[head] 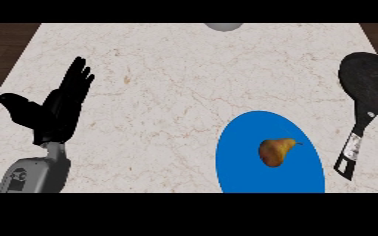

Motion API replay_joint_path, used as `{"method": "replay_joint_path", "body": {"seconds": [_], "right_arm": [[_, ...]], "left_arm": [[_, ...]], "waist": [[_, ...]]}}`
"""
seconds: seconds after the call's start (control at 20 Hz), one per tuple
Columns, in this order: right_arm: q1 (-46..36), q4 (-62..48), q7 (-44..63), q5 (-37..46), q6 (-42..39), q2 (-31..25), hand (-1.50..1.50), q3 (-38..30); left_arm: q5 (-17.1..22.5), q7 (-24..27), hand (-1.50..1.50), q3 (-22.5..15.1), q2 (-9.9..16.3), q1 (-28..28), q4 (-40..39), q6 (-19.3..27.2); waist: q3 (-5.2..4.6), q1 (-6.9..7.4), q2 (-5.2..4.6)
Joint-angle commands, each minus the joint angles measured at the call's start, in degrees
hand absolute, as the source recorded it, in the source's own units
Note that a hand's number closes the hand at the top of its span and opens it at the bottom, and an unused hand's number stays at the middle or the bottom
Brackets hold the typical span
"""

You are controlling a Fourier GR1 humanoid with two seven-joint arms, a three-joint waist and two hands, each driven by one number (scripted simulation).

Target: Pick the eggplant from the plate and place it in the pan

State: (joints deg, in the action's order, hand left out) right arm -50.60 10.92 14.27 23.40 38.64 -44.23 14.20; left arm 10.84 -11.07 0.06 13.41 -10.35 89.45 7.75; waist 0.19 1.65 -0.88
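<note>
A blue plate (244, 155) lies at the lower right of the marble counter. On it rests a brown pear-shaped fruit (275, 151) with a short stem; no eggplant shows. A black pan (360, 82) sits at the right edge, its handle (351, 152) running down toward the near edge. My left hand (55, 107) stands at the left with fingers straight and up, holding nothing. It is far from the plate. My right hand does not show.
A grey rounded object (224, 26) peeks in at the counter's far edge. Dark wood (15, 37) borders the counter at the far left and right. Bare marble (170, 90) spans the middle.
</note>
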Motion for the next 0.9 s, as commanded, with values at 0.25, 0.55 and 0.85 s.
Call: {"method": "replay_joint_path", "body": {"seconds": [0.25, 0.55, 0.85], "right_arm": [[1.7, -8.0, 0.1, -5.8, -2.3, 0.9, -1.50, -7.3], [6.0, -7.1, -7.5, -10.6, -5.7, 1.8, -1.50, -12.3], [7.5, -1.9, -18.1, -17.6, -1.9, -0.2, -1.50, -19.9]], "left_arm": [[0.0, -3.1, 0.00, -0.3, 0.9, -0.5, 4.4, -0.4], [0.0, -1.9, 0.00, 1.2, 0.5, -3.1, 0.7, -0.2], [-0.2, -1.9, 0.00, 1.4, 0.0, -3.0, 0.2, 0.0]], "waist": [[0.18, 1.97, -0.40], [0.27, 1.22, -0.76], [0.16, -0.07, -0.12]]}}
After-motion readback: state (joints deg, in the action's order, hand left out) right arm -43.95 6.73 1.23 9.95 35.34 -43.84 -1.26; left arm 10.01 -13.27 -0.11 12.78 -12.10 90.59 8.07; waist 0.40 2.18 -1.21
